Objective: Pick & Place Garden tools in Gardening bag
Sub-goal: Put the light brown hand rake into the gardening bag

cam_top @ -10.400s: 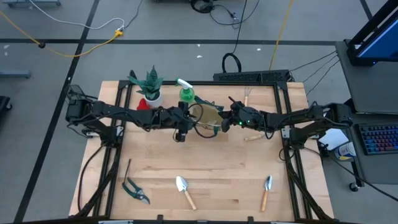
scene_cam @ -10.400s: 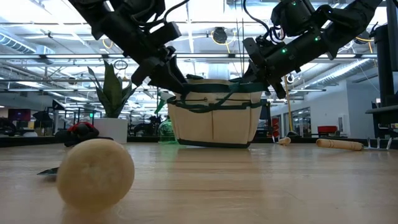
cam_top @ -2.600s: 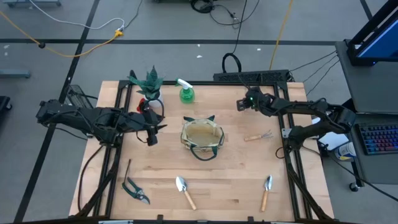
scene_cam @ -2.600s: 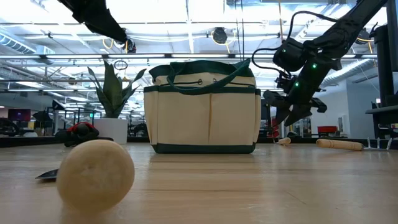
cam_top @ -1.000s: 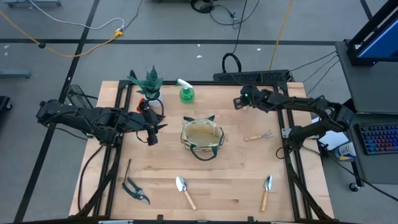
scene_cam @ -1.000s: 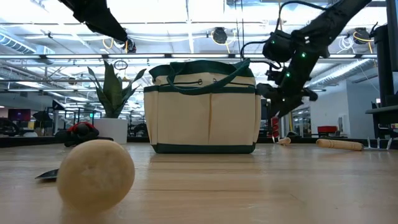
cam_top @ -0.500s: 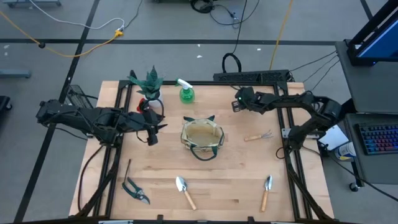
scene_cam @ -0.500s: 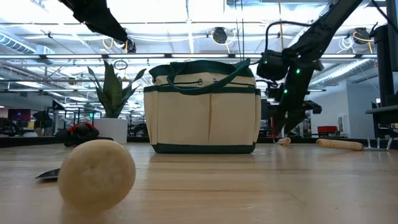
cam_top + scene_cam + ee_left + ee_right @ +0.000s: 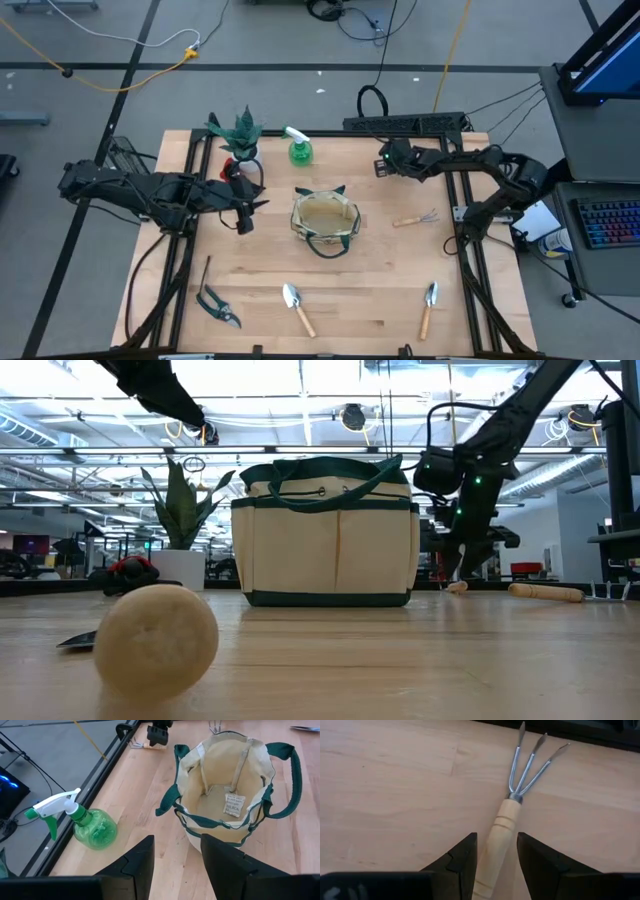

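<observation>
Right gripper (image 9: 492, 857): over the far right part of the table (image 9: 370, 270), fingers (image 9: 462, 857) spread apart on either side of the wooden handle of a three-pronged hand rake (image 9: 512, 802) that lies flat on the wood. Handle sits in the gap between the fingers; whether they touch it cannot be told. Nothing lifted.

Left gripper (image 9: 177, 857): over the table to the left of the gardening bag (image 9: 325, 220), fingers parted, holding nothing. Its wrist view looks down into the bag.

Gardening bag: upright near the table's centre, mouth open, beige inside with a small white label showing; dark green handles hang out at the sides. No tools visible inside.

Other task items, high view:
- green spray bottle (image 9: 299, 148) at the far edge, just beside the potted plant (image 9: 240, 135)
- red item (image 9: 229, 169) by the plant pot, partly hidden
- second small hand rake (image 9: 413, 217) right of the bag
- pruning shears (image 9: 217, 306) near left corner
- two trowels along the near edge, one centre (image 9: 297, 307), one right (image 9: 428, 304)
</observation>
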`<state>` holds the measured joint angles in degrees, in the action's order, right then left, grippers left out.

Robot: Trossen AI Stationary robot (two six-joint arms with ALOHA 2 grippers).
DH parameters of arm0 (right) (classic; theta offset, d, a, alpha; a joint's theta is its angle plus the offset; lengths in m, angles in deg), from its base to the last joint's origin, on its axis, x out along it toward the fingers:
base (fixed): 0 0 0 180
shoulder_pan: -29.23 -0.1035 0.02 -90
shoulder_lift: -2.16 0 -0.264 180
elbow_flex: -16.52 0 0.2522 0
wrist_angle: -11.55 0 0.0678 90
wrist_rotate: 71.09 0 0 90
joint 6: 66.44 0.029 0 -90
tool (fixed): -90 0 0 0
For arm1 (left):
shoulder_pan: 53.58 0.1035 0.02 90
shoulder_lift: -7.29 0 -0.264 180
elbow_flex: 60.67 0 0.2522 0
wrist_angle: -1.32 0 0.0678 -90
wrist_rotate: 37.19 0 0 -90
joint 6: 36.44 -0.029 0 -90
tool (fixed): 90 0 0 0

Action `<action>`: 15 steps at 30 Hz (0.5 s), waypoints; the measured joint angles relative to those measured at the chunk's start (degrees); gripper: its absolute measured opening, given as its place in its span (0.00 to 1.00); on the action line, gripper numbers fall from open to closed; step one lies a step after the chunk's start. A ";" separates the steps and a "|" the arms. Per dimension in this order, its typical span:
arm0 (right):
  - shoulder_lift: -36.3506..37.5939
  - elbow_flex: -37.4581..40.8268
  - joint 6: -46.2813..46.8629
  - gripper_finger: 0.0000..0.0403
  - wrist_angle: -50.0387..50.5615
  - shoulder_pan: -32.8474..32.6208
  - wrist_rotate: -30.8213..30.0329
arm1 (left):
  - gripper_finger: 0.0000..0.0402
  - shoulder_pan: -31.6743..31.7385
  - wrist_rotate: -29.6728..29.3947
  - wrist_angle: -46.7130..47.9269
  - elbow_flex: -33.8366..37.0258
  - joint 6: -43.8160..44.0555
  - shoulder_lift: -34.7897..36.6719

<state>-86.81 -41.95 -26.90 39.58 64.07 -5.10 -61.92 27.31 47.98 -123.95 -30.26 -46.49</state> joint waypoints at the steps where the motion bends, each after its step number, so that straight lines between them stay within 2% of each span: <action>1: 0.00 0.28 0.27 0.32 0.04 0.01 -0.05 | 0.42 0.00 0.00 0.01 0.00 0.00 0.00; 6: 0.00 2.63 3.16 0.32 -0.10 0.05 -0.02 | 0.42 0.00 0.00 0.03 0.00 0.02 0.00; 10: 0.00 4.73 3.22 0.32 -4.24 0.33 -0.01 | 0.42 0.00 0.02 0.03 0.00 0.04 0.00; 15: 0.00 6.70 -2.14 0.32 -7.67 0.40 0.01 | 0.42 0.00 0.03 0.03 0.00 0.17 0.00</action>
<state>-86.81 -35.25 -29.04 31.91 64.47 -5.09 -61.92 27.34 48.01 -123.95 -30.09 -46.49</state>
